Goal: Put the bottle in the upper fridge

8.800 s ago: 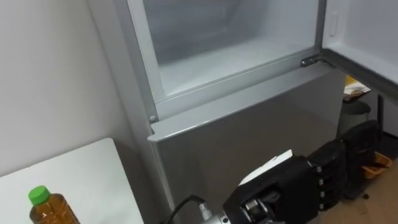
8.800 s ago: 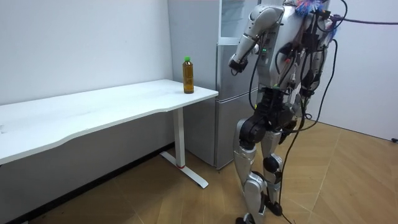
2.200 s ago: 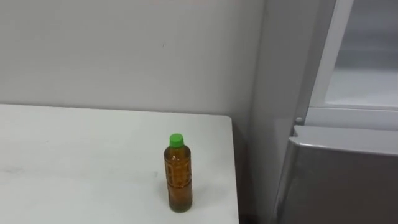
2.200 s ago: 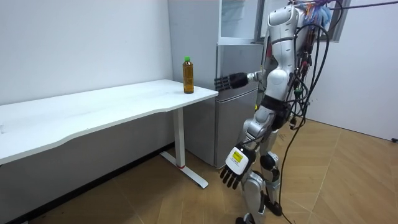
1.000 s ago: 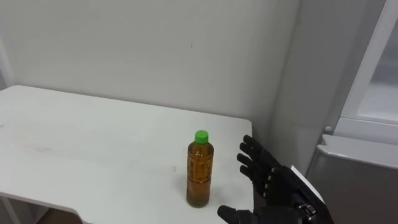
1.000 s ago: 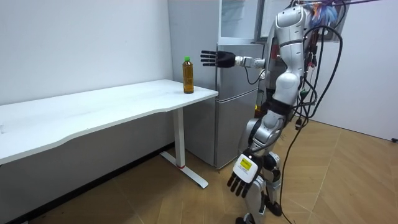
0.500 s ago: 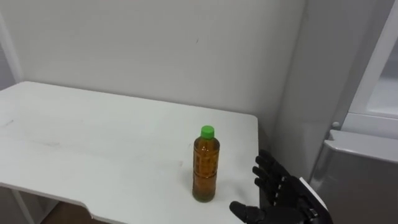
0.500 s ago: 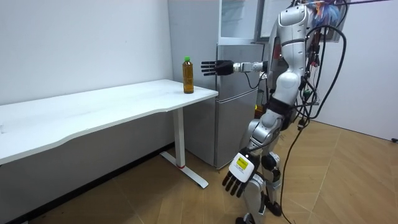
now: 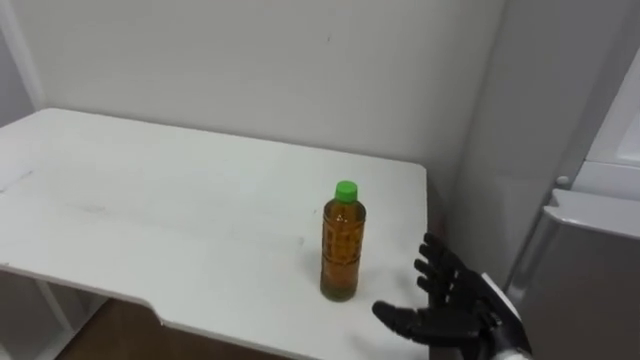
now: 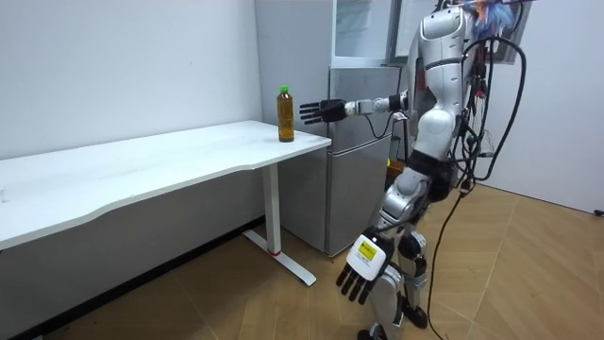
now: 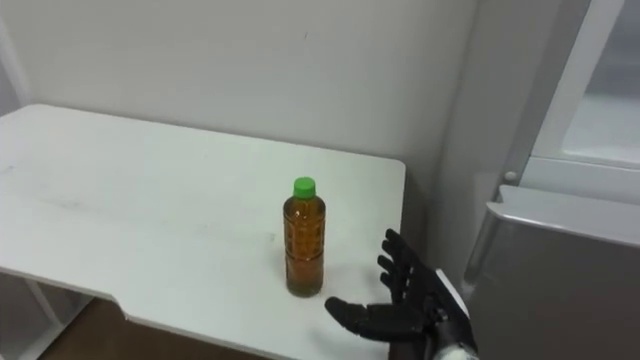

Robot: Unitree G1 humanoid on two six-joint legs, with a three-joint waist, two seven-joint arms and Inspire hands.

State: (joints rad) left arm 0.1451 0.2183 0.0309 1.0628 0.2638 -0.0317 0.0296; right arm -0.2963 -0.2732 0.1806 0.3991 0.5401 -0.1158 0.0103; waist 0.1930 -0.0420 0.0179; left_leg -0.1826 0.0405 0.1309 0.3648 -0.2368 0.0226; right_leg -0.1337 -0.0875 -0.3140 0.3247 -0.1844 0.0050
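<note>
In the room view the left hand (image 10: 360, 269) hangs low by the robot's leg, its fingers straight and empty. The right hand (image 9: 462, 303) reaches in from the lower right with its fingers (image 9: 440, 268) spread open, holding nothing, just beside the bottle (image 9: 343, 245) but apart from it. The amber bottle with its green cap (image 9: 346, 189) stands upright near the right end of the white bench (image 9: 150, 200). Beyond the bench's end stands the grey fridge (image 9: 590, 270), its upper compartment (image 11: 605, 110) open.

The robot stands before the fridge (image 10: 351, 179), at the counter (image 10: 142, 165) end. Its right robot hand (image 10: 317, 111) reaches out, fingers spread, just beside the upright bottle (image 10: 285, 114) (green cap, amber liquid). The left robot hand (image 10: 359, 272) hangs low, fingers straight.
</note>
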